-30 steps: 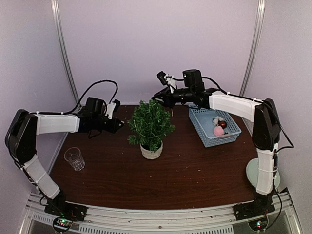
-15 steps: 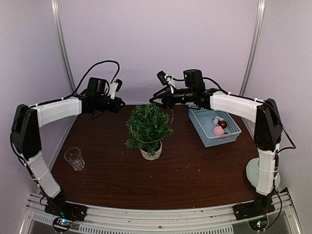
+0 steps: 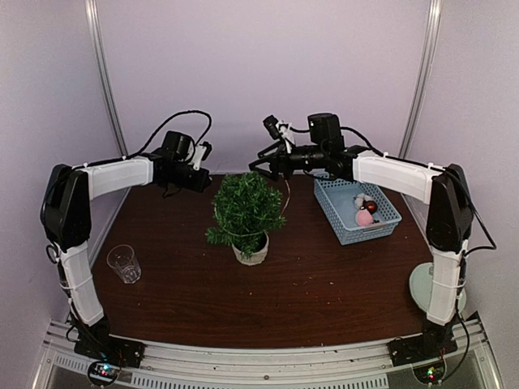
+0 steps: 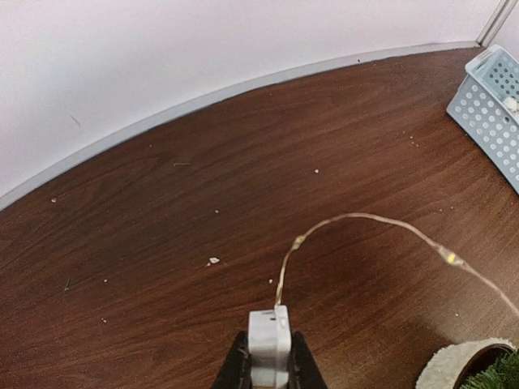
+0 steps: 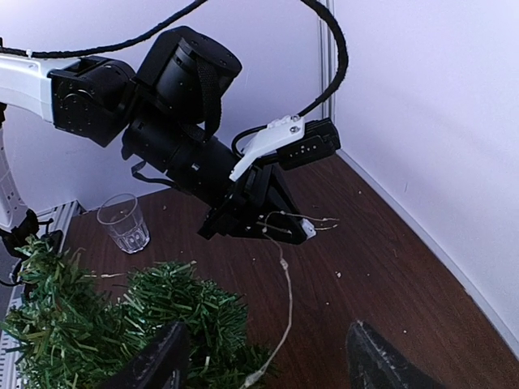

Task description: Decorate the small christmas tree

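Small christmas tree (image 3: 246, 208), white pot, standing mid-table (image 3: 324, 275) between the arms: left gripper (image 4: 269, 361), clamped on the white end of a light string (image 4: 357, 217), has swung up from beside the tree to behind it, wire trailing down to the branches, right gripper (image 3: 259, 160) spread open just beyond, so draping looks under way.

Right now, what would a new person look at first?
The bushy small christmas tree in the middle of the table. Then the left end effector behind it to the left, pinching a thin wire of tiny lights, and the blue basket of baubles on the right.
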Controlling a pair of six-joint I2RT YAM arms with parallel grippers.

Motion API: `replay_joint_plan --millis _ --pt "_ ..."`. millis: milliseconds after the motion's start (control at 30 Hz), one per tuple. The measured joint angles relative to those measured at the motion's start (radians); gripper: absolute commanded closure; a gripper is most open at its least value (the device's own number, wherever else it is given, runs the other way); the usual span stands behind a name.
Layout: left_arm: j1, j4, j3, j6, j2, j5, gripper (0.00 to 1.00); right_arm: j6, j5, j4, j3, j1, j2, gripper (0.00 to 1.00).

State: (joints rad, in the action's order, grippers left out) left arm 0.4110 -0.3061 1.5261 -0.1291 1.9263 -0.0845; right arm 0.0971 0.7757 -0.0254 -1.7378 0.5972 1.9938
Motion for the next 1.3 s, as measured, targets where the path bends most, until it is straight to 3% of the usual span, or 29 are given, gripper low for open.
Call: replay_joint_plan --millis 467,767,867,967,1033,1300 --pt "0.0 -0.029 0.054 0.009 0.011 0.001 1.0 -0.026 -0.022 0.041 0.013 -0.004 -0.034 0.28" --pt "0.0 -0.037 0.056 0.012 0.015 -0.004 1.0 -0.041 -0.021 0.047 0.023 -0.009 -0.051 0.47" --pt "0.0 -0.039 0.06 0.014 0.016 -0.005 1.0 -0.045 -0.021 0.045 0.032 -0.014 -0.071 0.43" --pt "0.0 -0.04 0.073 0.016 0.017 -0.006 1.0 -0.046 -0.021 0.042 0.047 -0.016 -0.094 0.3" --pt "0.0 -0.04 0.079 0.016 0.017 -0.007 1.0 -0.047 -0.021 0.039 0.063 -0.016 -0.111 0.28" --pt "0.0 -0.04 0.086 0.019 0.017 -0.01 1.0 -0.042 -0.023 -0.018 0.096 -0.015 -0.176 0.46"
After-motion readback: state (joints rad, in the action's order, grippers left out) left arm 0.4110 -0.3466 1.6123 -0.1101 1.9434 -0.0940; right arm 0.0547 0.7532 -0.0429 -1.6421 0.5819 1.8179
